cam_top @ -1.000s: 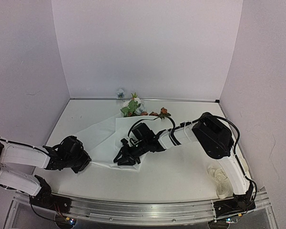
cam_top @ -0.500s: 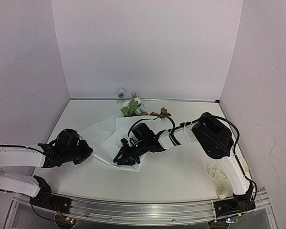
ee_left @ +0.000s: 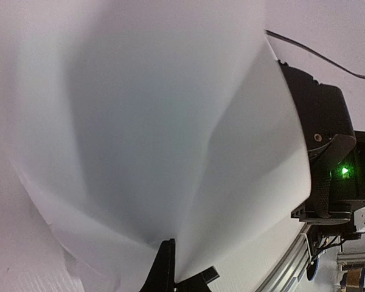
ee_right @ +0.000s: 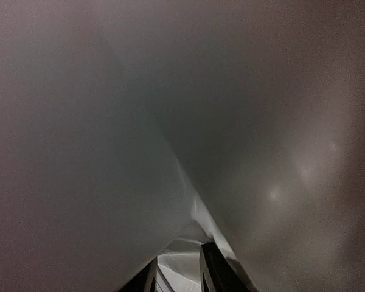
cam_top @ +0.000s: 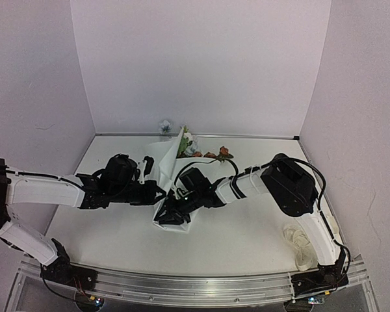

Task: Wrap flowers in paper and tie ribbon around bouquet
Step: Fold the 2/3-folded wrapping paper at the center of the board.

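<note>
From above, your left hand (cam_top: 157, 193) pinches a raised flap of the paper (cam_top: 167, 155) on the counter (cam_top: 247, 234), with the flowers (cam_top: 190, 148) just behind and your right hand (cam_top: 170, 213) alongside. In the left wrist view, its fingers (ee_left: 165, 267) are pressed together on the sheet. In the right wrist view, the fingers (ee_right: 216, 274) stand apart with paper between them.

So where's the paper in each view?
Top: paper at centre, raised between the two arms.
Left wrist: paper fills most of the frame.
Right wrist: paper fills nearly the whole frame.
Landmark: right arm, right of the paper in the top and left wrist views; not in right wrist.
</note>
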`<state>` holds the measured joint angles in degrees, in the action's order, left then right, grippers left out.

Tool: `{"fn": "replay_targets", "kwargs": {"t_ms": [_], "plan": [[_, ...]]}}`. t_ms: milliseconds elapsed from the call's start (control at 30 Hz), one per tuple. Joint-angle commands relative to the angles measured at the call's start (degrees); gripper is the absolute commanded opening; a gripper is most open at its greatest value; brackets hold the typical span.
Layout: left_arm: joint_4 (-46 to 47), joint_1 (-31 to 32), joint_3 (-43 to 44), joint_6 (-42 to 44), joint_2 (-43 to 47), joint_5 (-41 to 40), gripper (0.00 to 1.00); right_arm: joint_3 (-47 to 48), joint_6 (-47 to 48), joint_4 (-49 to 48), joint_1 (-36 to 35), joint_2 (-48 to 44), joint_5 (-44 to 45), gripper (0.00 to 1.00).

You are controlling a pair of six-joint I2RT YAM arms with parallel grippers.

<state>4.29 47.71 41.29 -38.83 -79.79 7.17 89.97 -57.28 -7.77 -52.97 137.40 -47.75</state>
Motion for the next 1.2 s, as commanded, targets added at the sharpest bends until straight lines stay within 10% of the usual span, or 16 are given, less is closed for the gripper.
{"fn": "replay_targets", "kwargs": {"t_ms": [0, 1167], "plan": [[4.79, 0.1, 3.38, 3.17, -1.51, 2.45, 0.0, -2.81, 0.7, 9.51, 0.83, 3.79, 7.56, 0.28], [-2.93, -1.39, 12.84, 12.33, -12.09, 17.99, 0.0, -19.25, 4.6, -13.33, 1.95, -18.44, -10.89, 0.42]]}}
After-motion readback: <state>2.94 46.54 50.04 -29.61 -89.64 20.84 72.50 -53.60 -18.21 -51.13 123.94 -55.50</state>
